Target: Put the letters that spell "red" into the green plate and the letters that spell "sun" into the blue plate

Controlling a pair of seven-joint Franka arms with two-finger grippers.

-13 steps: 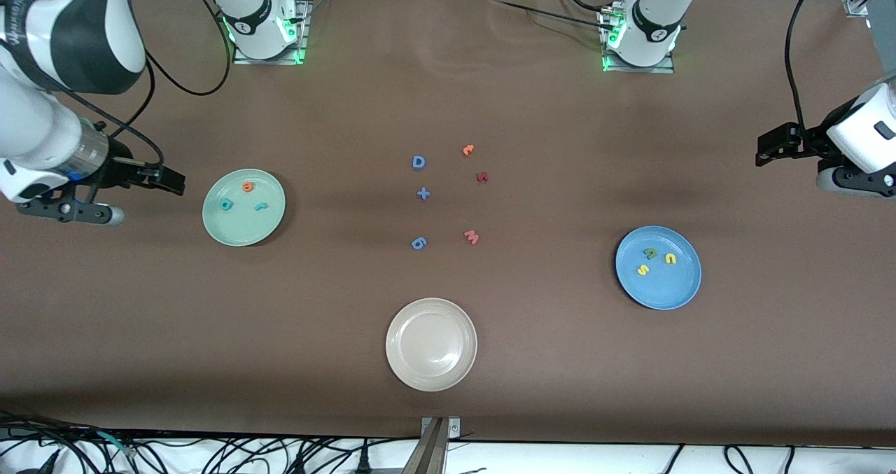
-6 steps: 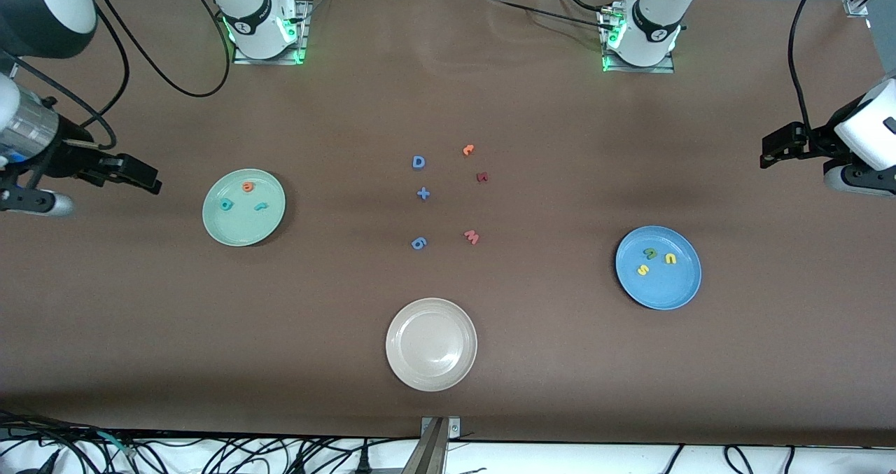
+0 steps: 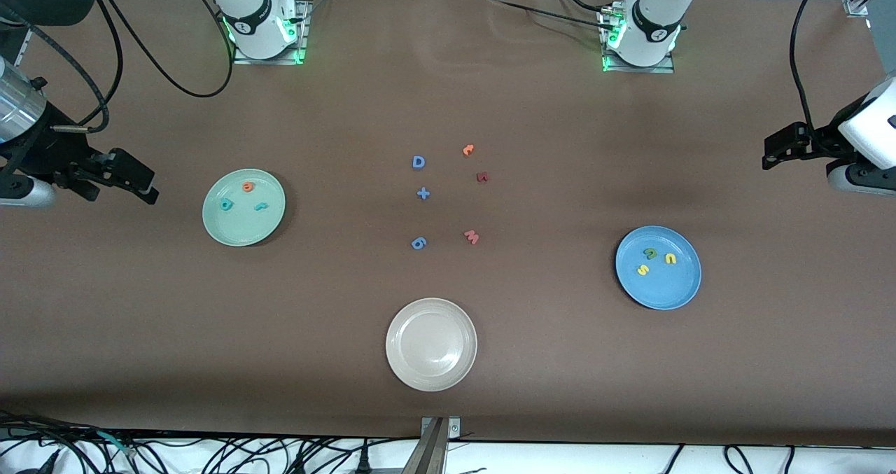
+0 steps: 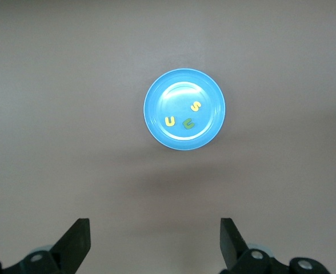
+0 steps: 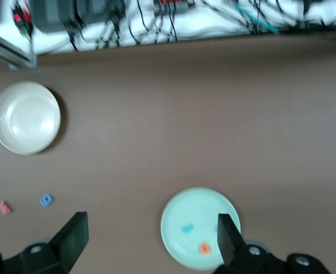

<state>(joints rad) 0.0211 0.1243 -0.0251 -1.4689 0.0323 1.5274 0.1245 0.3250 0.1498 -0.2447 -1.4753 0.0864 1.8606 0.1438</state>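
Nearest the front camera sits the beige-white plate (image 3: 431, 344), nothing in it, and that's how it should be. A bit farther from the camera, toward the left arm's end of the counter (image 3: 560, 362), the blue plate (image 3: 658, 267) holds the yellow s (image 3: 642, 269), the dark green u/n (image 3: 650, 253) and the yellow u/n (image 3: 670, 258). Toward the right arm's end, the green plate (image 3: 243, 207) has the teal d (image 3: 225, 204), the slim r (image 3: 260, 206) and the orange e (image 3: 247, 186). So both words look sorted, as far as I can judge.

In the middle of the counter the leftovers stay loose: blue 6 (image 3: 418, 243), pink m (image 3: 472, 237), blue plus (image 3: 423, 193), dark red letter (image 3: 481, 176), blue D (image 3: 418, 162), orange hooked letter (image 3: 468, 150).

Left gripper (image 4: 154, 242) hangs over bare counter beside the blue plate, fingers spread wide, nothing in them. Right gripper (image 5: 151, 240) is over the counter just beside the green plate, fingers also released and empty.

What's left is just backing off cleanly: keep both arms high, don't swing over the plates, leave the spare letters alone.

Compared with a second ago, the right gripper has pulled away from the green plate toward the counter's end, and the left has crept a little away too. Letters and plates haven't budged.
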